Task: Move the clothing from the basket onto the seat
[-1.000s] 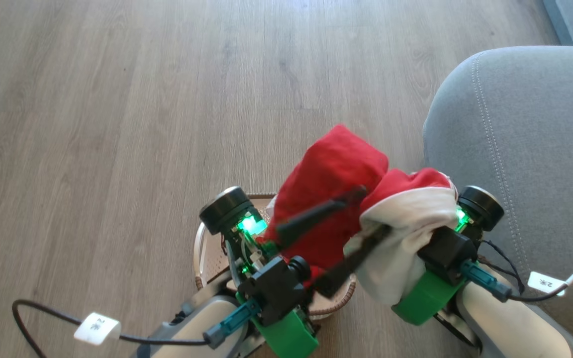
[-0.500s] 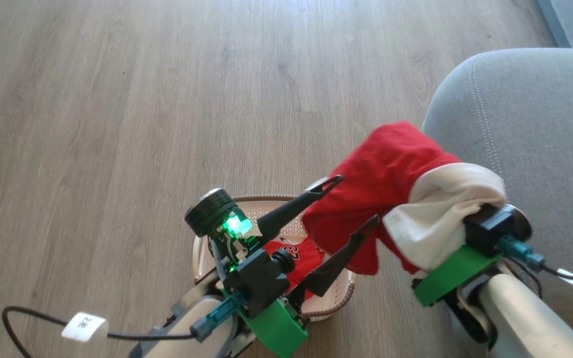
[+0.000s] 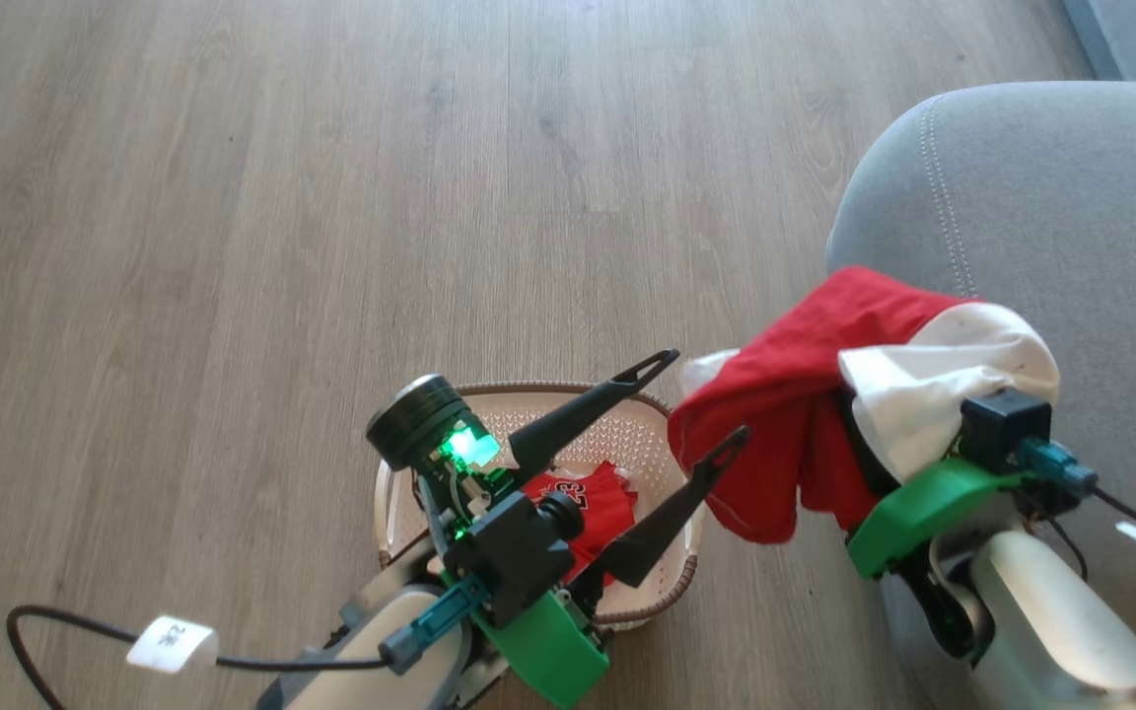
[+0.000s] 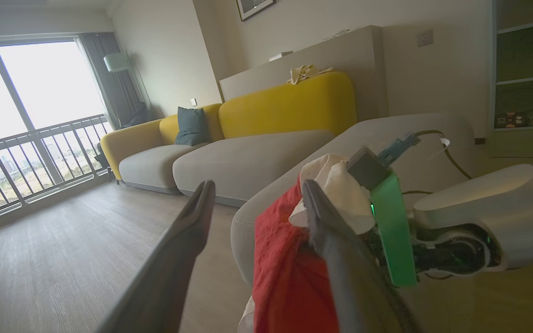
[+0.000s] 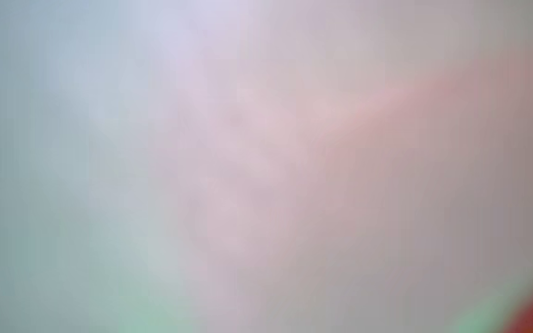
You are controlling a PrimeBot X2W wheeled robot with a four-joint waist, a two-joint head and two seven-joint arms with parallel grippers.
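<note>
- Left gripper (image 3: 698, 399): you see its two dark fingers spread wide, released and empty, poised above the basket (image 3: 529, 389). In the left wrist view the gripper (image 4: 257, 189) points toward the seat (image 4: 377, 132), and its right finger crosses in front of the garment (image 4: 285, 273); you cannot tell whether they touch.
- Right gripper (image 3: 862, 446): clenched on the garment (image 3: 785, 414). Cloth is draped over its fingers and partly hides them.
- Garment: red with a large white part. It is held up at the seat's (image 3: 1071, 197) left edge. The white part lies against the rounded corner in your head view, and the red part hangs lower, over the floor (image 3: 233, 247) between the seat and the basket's right rim. You cannot tell whether it rests on the seat.
- Jersey (image 3: 598, 498): red with white trim, crumpled on the basket's floor near its middle, partly behind the left gripper.
- Basket: cream, perforated, brown rim. It stands on the floor just left of the seat.
- Right wrist view: a pale pink and grey blur with a red patch at the lower right corner. You cannot make out any object in it.
</note>
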